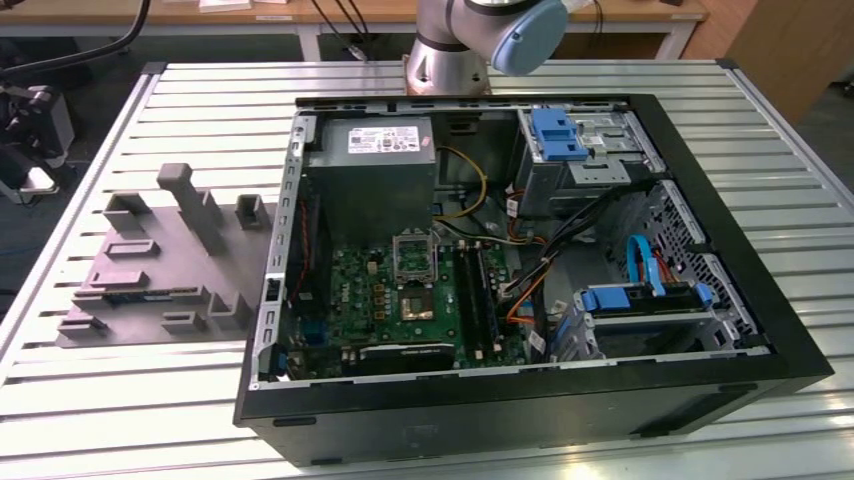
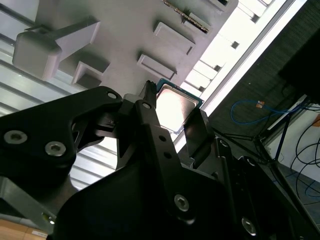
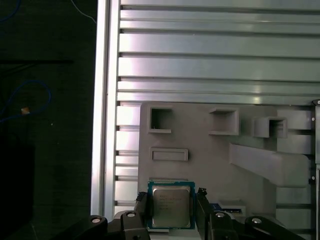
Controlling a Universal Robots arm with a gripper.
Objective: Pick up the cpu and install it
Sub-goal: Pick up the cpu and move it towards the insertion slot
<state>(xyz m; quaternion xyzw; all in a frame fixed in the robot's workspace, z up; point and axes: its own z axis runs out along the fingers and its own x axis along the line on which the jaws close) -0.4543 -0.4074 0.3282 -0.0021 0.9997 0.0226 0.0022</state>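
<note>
Hanging over the tray (image 3: 200, 167) by the tabletop (image 3: 215, 55) edge, the gripper (image 3: 172, 200) pinches the cpu (image 3: 171, 205) flat between its close-set fingers (image 3: 142, 210), seemingly lifted clear; the case (image 1: 507, 420) stands just beside the tray, toward the tabletop's middle.

Shiny square cpu (image 3: 171, 204) in end effector (image 3: 171, 214)

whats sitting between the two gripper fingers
The cpu, held between the fingers of the gripper in both wrist views, with nothing else in the gap; the grey tray lies behind it.
</note>
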